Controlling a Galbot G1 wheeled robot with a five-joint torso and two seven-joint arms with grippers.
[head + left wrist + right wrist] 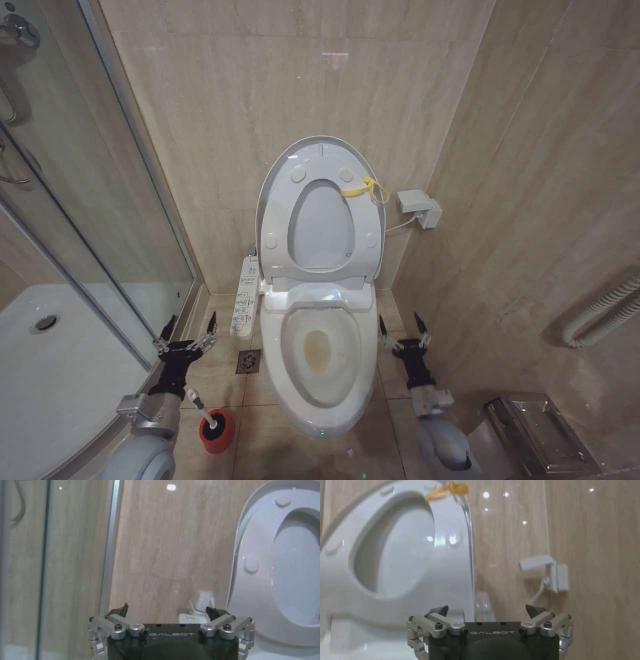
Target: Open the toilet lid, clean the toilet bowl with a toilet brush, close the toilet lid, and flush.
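Observation:
The toilet lid (pixel 322 228) stands upright against the wall, a yellow tie (pixel 362 189) at its edge, with the ring seat (pixel 285 205) raised in front of it. Below, the toilet bowl (pixel 320 352) is uncovered and has a yellowish stain at the bottom. The toilet brush (pixel 198 405) stands in its red holder (pixel 217 430) on the floor left of the bowl, its head hidden inside. My left gripper (pixel 188 335) hovers open by the edge of the shower glass. My right gripper (pixel 403 332) is open beside the bowl's right rim. The wrist views show the left gripper (pixel 167 610) and the right gripper (pixel 487 609) open, facing the raised lid (pixel 395 547).
A glass shower door (pixel 110 200) and white shower tray (pixel 50 370) lie to the left. A control panel (pixel 245 292) sits at the bowl's left side, a floor drain (pixel 248 361) below it. A wall box (pixel 420 207), a hose (pixel 605 310) and a metal holder (pixel 535 430) are on the right.

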